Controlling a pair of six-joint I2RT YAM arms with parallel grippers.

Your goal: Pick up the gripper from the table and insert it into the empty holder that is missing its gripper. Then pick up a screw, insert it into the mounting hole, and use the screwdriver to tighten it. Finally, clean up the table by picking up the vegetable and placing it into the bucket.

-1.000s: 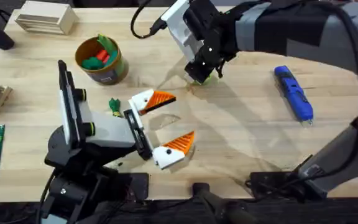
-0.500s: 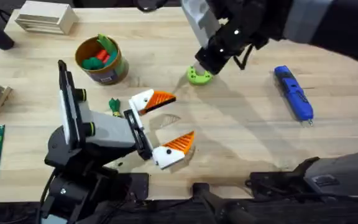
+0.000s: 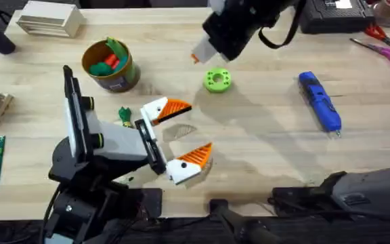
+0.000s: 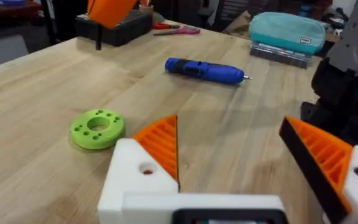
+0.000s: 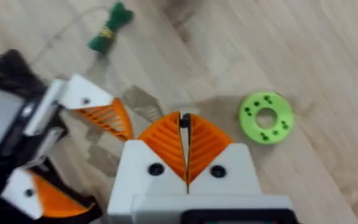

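Since a second ago my right arm has lifted off the green disc (image 3: 217,80) and pulled back toward the far side of the worktop (image 3: 263,149), so the disc now lies bare where the arm was covering it. My right tool (image 5: 185,146) is clenched, its two orange pads holding a small dark screw between their tips, hanging above the worktop with the disc just off to one side of it. My left tool (image 4: 235,155) sits spread wide and released, resting low near the worktop, both orange tips fitted. What matters next is the mounting hole on my left tool, then the screwdriver (image 3: 319,100): it lies well to the right of the disc, on my right arm's side, long axis running roughly front to back with the dark tip toward me. I judge the right arm the nearer one for it. The vegetable (image 3: 124,115) lies just beside the left tool, with the bucket (image 3: 110,66) a little beyond it.
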